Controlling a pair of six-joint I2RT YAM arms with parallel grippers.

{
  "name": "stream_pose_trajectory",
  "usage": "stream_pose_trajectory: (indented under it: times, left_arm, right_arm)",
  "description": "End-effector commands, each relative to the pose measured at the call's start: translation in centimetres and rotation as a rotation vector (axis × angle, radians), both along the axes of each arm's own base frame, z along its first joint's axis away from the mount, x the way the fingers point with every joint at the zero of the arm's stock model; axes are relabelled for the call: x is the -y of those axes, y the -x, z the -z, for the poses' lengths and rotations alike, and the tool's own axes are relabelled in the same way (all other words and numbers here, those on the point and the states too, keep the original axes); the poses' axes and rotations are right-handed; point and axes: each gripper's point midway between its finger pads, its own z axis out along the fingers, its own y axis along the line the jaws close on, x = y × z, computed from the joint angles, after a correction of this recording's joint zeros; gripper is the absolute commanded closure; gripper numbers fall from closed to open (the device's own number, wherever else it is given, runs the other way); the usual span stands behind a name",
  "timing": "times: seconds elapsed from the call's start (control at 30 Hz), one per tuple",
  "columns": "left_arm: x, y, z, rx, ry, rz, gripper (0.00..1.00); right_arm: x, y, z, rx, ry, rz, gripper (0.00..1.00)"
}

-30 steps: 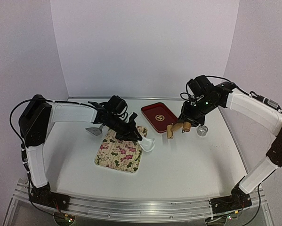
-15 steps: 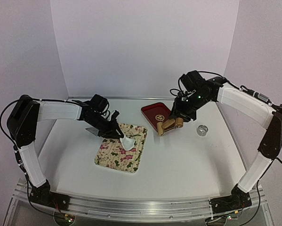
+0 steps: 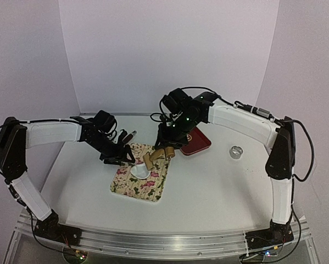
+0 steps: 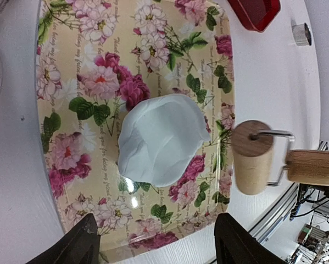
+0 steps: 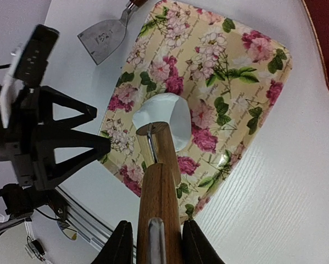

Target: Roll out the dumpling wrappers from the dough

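**Right wrist view: pin at the dough's edge, left jaws wide over it**

The pin [image 5: 160,165] is gripped by its wooden handle in the right jaws [image 5: 156,242], which are closed narrowly on it. The barrel is carried straight ahead of them. The dough [image 5: 163,122] is seen just beyond the barrel's tip. It is a rounded white lump, not yet a flat wrapper, and it lies near the middle of the floral board [image 5: 230,66]. Barrel and dough overlap in this view, but whether they touch cannot be told.

From the left wrist, the left jaws [image 4: 153,247] are seen standing wide with nothing held. The dough [image 4: 161,137] lies ahead of them, midway across their gap, and is untouched. The pin's barrel [image 4: 252,157] is shown off to one side of the jaws, just beside the lump's edge and over the board's rim. The barrel is set crosswise to its handle, and the handle points away from the dough.

The right arm is judged to be the one to act, since the tool is already at the lump. A rolling stroke would be expected to run from the barrel's side across the dough, toward the space under the left jaws. That space is judged to need clearing first, or the barrel could be blocked. No flattened disc is seen anywhere, so the rolling is judged not yet begun.
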Motion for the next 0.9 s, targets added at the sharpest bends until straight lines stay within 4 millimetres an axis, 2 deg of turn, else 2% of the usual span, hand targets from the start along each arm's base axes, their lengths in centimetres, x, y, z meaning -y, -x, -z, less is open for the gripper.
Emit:
stream_pose_trajectory:
  times: [0.0, 0.1, 0.33, 0.7, 0.87]
  left_arm:
    - [-3.0, 0.7, 1.0, -0.016, -0.09, -0.06, 0.29]
    - [-4.0, 0.9, 2.7, -0.046, -0.134, -0.085, 0.3]
    - [-4.4, 0.0, 5.3, -0.068, -0.19, -0.097, 0.37]
    - [-5.2, -0.7, 7.7, -0.075, -0.274, -0.088, 0.51]
    - [-4.7, -0.7, 8.4, -0.084, -0.261, -0.056, 0.64]
  right_arm:
    - [-1.7, -0.1, -1.8, 0.019, -0.059, -0.057, 1.0]
    - [-2.3, 0.1, -1.1, -0.002, -0.059, -0.076, 1.0]
    - [-3.0, 0.2, 1.2, -0.059, -0.041, -0.066, 1.0]
    - [-5.3, -0.9, 2.1, -0.084, -0.081, -0.064, 1.0]
    - [-6.2, -1.2, 2.7, -0.098, -0.099, -0.07, 1.0]
